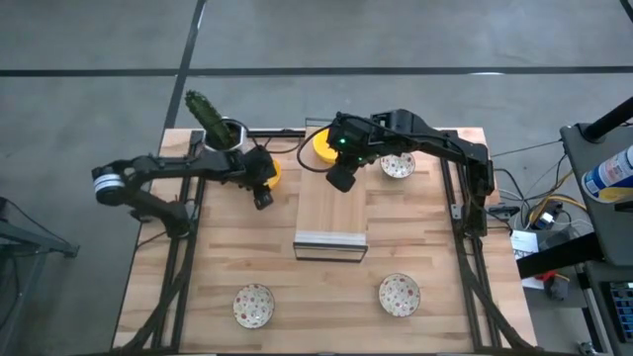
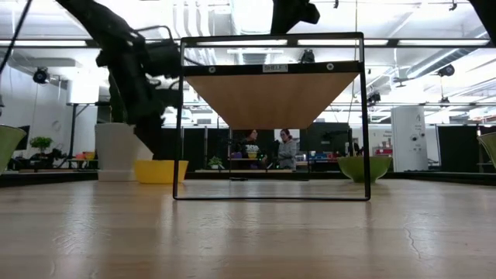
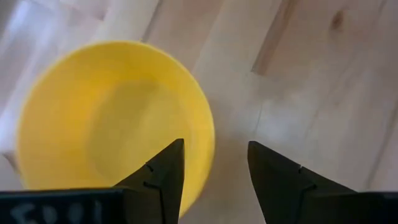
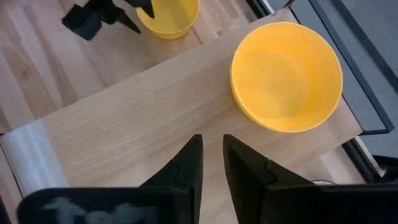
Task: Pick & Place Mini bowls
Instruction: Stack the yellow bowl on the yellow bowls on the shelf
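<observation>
Two yellow mini bowls show. One [image 1: 321, 144] [image 4: 286, 74] stands on the wooden shelf top near its far left corner. The other [image 1: 270, 175] [image 3: 115, 118] [image 2: 159, 170] sits on the table left of the shelf. My left gripper [image 1: 262, 195] [image 3: 214, 155] is open above this bowl's rim, one finger over the inside and one outside, with no touch showing. My right gripper [image 1: 342, 178] [image 4: 211, 149] hovers over the shelf top beside the other yellow bowl, open by a narrow gap and holding nothing. Three speckled bowls [image 1: 398, 165] [image 1: 253, 305] [image 1: 400, 294] rest on the table.
The shelf [image 1: 331, 213] [image 2: 271, 116], a wood top on a black frame, stands mid-table. A white pot with a green cactus [image 1: 220, 127] sits at the far left, close behind my left arm. Bare table lies between the two near speckled bowls. People sit far behind in the room [image 2: 267, 149].
</observation>
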### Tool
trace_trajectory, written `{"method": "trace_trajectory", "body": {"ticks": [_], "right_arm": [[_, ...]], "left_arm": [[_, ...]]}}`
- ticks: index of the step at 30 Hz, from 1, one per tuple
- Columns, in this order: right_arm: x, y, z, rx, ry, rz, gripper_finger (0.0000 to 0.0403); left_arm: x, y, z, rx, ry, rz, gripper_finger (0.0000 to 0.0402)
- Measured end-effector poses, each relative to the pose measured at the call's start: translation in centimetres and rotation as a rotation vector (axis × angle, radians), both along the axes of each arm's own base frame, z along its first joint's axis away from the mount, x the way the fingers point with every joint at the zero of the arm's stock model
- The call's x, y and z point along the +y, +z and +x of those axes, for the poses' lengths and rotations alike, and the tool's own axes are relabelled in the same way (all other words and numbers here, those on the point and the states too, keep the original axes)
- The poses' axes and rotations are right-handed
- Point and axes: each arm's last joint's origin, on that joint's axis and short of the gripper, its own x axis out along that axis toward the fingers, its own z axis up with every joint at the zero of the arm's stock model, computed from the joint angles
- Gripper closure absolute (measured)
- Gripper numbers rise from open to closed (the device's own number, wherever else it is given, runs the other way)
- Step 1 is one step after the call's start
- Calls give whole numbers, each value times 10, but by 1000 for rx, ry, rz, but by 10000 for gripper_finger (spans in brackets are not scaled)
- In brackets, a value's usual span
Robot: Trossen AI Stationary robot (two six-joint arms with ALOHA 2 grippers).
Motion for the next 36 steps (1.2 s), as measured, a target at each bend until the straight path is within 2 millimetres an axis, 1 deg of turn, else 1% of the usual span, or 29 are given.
{"method": "trace_trajectory", "body": {"ticks": [7, 10, 12, 13, 16, 17, 20, 24, 27, 31, 36], "right_arm": [[0, 0, 0, 1, 3, 0, 346], [0, 0, 0, 2, 8, -3, 347], [0, 0, 0, 5, 16, -7, 349], [0, 0, 0, 6, 20, -9, 350], [0, 0, 0, 7, 22, -10, 351], [0, 0, 0, 7, 21, -10, 351], [0, 0, 0, 7, 22, -10, 351], [0, 0, 0, 9, 21, -17, 351], [-1, 0, -2, 39, 34, -57, 351], [-2, 1, -4, 39, 31, -60, 351], [-1, 14, -8, -33, 52, -92, 351]], "left_arm": [[7, -22, 5, 116, 31, 42, 235], [8, -26, 6, 140, 30, 27, 249], [8, -28, 7, 144, 28, 6, 275], [8, -28, 8, 141, 29, -6, 294], [8, -26, 9, 143, 44, -18, 366], [8, -26, 9, 142, 47, -19, 382], [8, -19, 9, 126, 49, -12, 394], [7, 2, 6, 122, 53, -16, 399], [2, 28, 1, 102, 62, -34, 400], [-6, 72, -9, 17, 61, -12, 400], [-14, 131, -20, -192, 40, 17, 401]]}}
